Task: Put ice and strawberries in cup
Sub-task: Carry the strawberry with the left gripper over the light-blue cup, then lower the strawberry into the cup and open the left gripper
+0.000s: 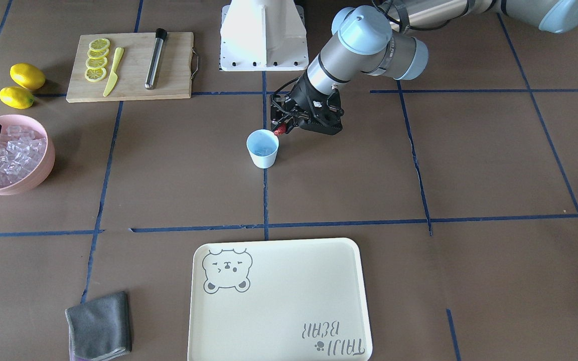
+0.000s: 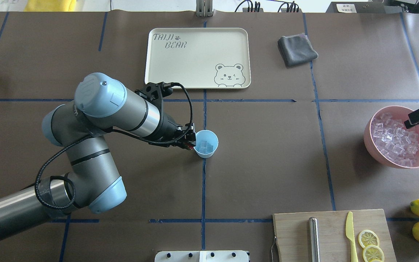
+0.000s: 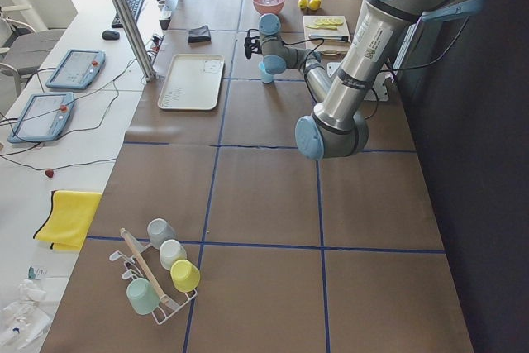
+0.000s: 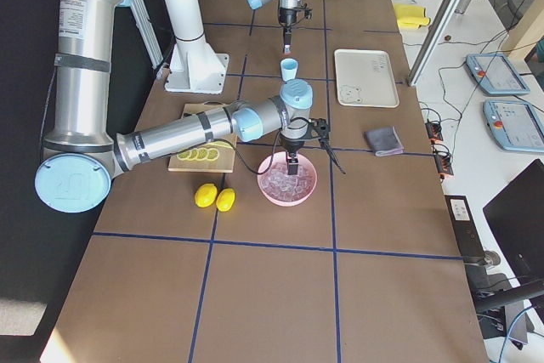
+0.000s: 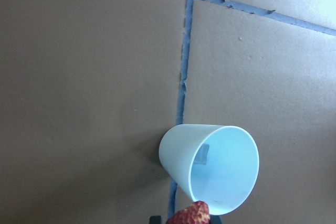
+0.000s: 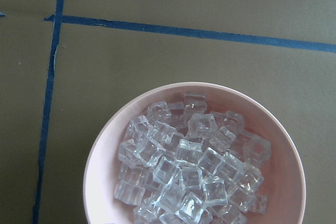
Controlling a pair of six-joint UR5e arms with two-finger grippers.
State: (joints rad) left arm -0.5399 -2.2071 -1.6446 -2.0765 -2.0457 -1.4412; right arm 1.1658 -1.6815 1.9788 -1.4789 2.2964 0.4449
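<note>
And the left claw (image 1: 281, 129) pinches the small red, pitted strawberry (image 1: 280, 131) right at the rim of the smooth, tapered pale-blue cup (image 1: 263, 149), with the berry's tip angled toward its mouth. Glassy clear ice cubes (image 2: 206, 145) sit inside the cup. Well apart from it, the right claw (image 2: 413, 122) hangs over a round pink bowl (image 2: 371, 125); it's empty, but whether it's open or closed can't be read.

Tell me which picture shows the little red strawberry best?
The front-facing view: the small red strawberry shows in the left pincer beside the rim of the white-blue tapered cup. The left wrist view shows it larger but cut off at the bottom edge. Overhead shows only a red sliver; the side views show at most a speck.
</note>
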